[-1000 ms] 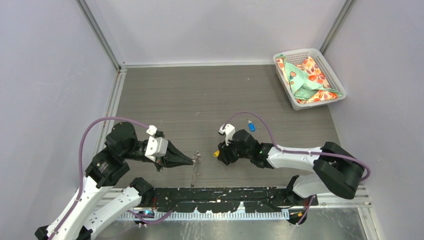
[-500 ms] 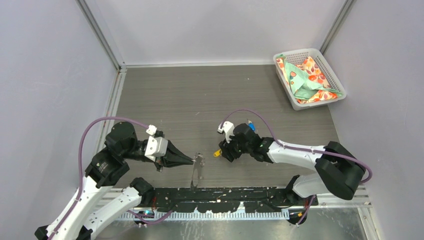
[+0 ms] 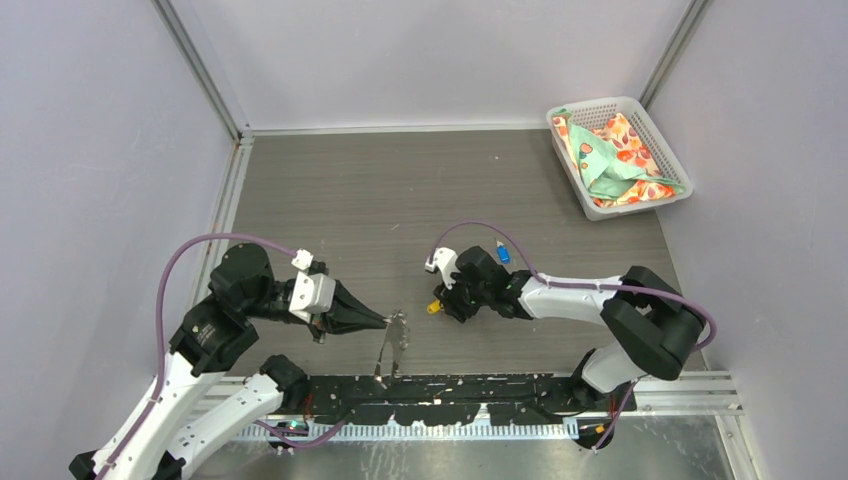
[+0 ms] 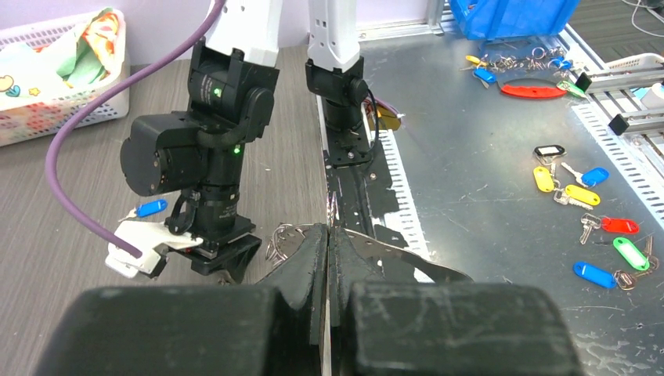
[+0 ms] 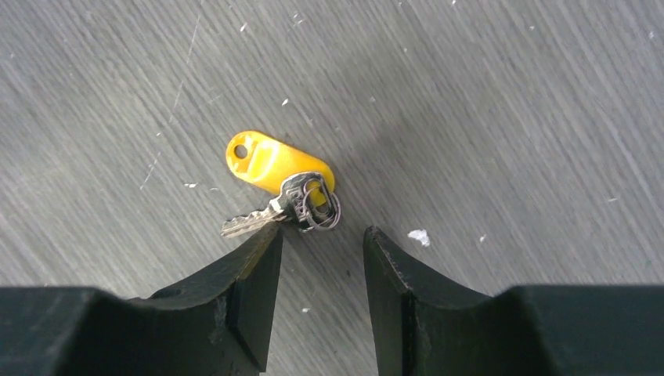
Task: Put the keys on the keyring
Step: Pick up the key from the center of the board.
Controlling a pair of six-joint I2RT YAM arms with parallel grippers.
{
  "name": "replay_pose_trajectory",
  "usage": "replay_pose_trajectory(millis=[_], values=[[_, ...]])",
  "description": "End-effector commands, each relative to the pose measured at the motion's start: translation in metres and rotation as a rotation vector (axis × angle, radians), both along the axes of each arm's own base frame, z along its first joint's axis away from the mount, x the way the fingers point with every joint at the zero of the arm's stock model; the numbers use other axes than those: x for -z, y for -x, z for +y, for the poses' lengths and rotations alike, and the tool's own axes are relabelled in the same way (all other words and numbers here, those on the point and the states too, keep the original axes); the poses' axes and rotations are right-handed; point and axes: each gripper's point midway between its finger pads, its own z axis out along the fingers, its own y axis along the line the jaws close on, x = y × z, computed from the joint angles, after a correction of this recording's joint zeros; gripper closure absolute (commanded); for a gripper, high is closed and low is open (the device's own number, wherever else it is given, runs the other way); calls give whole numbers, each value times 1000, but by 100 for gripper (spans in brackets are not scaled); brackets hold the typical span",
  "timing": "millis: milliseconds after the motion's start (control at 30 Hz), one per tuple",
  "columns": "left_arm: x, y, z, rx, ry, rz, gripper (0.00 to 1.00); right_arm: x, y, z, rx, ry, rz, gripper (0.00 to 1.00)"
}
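On the left, the left gripper (image 3: 383,321) is clenched on the keyring (image 3: 392,340). Its thin grey loop dangles from the fingertips towards the near edge of the table (image 3: 350,200). In the left wrist view the pinched end shows as a small tangle of wire just past the closed tips. I judge that this arm's job is to hold steady, with the loop lifted where the other arm can reach it.

Just to the right, the yellow key (image 3: 434,307) lies flat on the table, with a tiny wire ring where the silver blade meets the plastic head. The right gripper (image 3: 447,300) hovers over it, jaws parted and grasping nothing. In the right wrist view the key sits just beyond the fingertips (image 5: 254,266), not between them.

To pick it up well, the gripper should probably move a little farther forward and down. The pads would then straddle the plastic head rather than the thin blade, leaving the hole free for threading. A key this small and flat may skid away if one pad lands first.

Farther right, the blue key (image 3: 502,253) lies on the table beside the right wrist, untouched.
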Motion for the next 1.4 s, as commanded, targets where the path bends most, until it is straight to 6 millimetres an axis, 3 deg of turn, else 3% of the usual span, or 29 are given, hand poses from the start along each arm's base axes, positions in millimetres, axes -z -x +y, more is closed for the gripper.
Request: replay_pose_trajectory(millis=[0,200,700,800,933,1267,1367], values=[[-26,3,2,-1,54,-63,100,-16,-25,17,-15,-18,-99,54],[-26,3,3,-2,55,-57,100,-24,-25,22,-34,-50,-115,54],[-28,3,3,-7,62,-51,100,-14,-27,29,-86,-21,-99,61],[-29,3,3,-10,64,-52,100,-10,-26,28,-85,-16,-79,70],[-29,3,3,-10,66,-50,100,-10,-24,28,-75,-24,-57,96],[-31,3,3,-16,70,-46,100,-46,-16,32,-17,-171,-66,99],[-28,3,3,-17,64,-41,100,-72,-10,36,-1,-275,-65,99]])
